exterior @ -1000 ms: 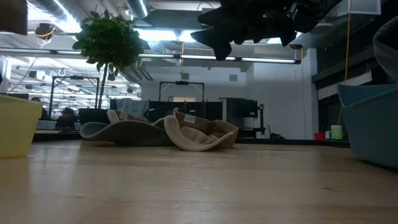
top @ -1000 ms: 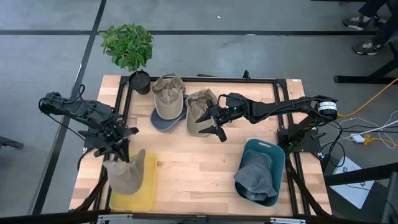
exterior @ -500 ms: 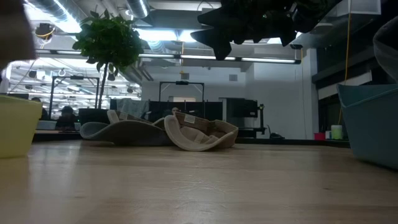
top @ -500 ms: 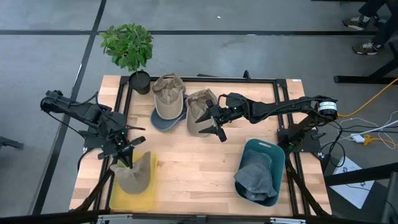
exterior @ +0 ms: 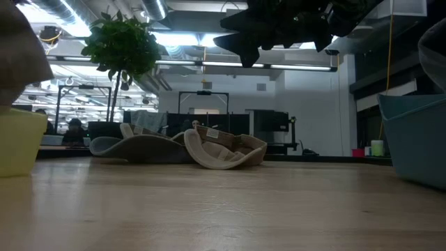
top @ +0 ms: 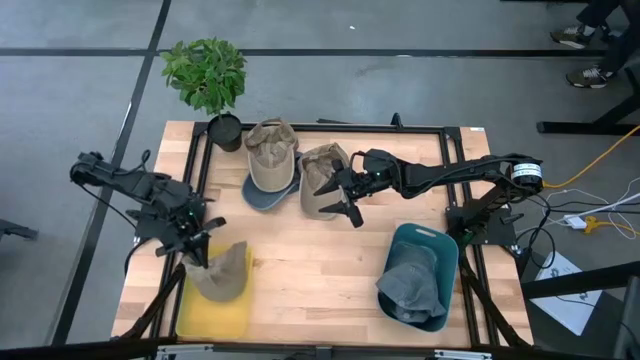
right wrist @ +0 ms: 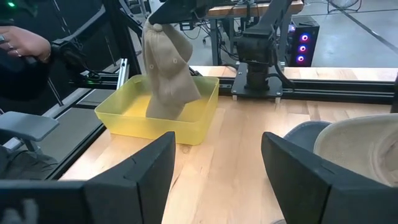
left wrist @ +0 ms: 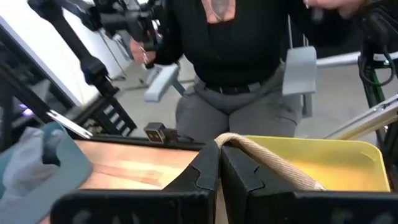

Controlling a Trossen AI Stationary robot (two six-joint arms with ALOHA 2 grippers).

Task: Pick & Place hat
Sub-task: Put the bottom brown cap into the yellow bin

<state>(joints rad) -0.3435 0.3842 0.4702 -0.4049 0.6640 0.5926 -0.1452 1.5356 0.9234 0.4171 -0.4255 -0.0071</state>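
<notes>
the left gripper [top: 197,250] is clenching the tan hat [top: 222,272] by its top edge; the hat is hanging long-axis down, directly under the gripper, its lower part inside the yellow bin [top: 212,318]. the right gripper [top: 338,196] is waiting released beside the hats on the tabletop [top: 320,260], well apart. the right wrist view is showing the hat dipping past the bin's rim; the high view is not.

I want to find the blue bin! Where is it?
In the high view, the teal plastic bin sits on the wooden table's right side near the front edge, with a grey-blue hat inside, below the right gripper.
</notes>
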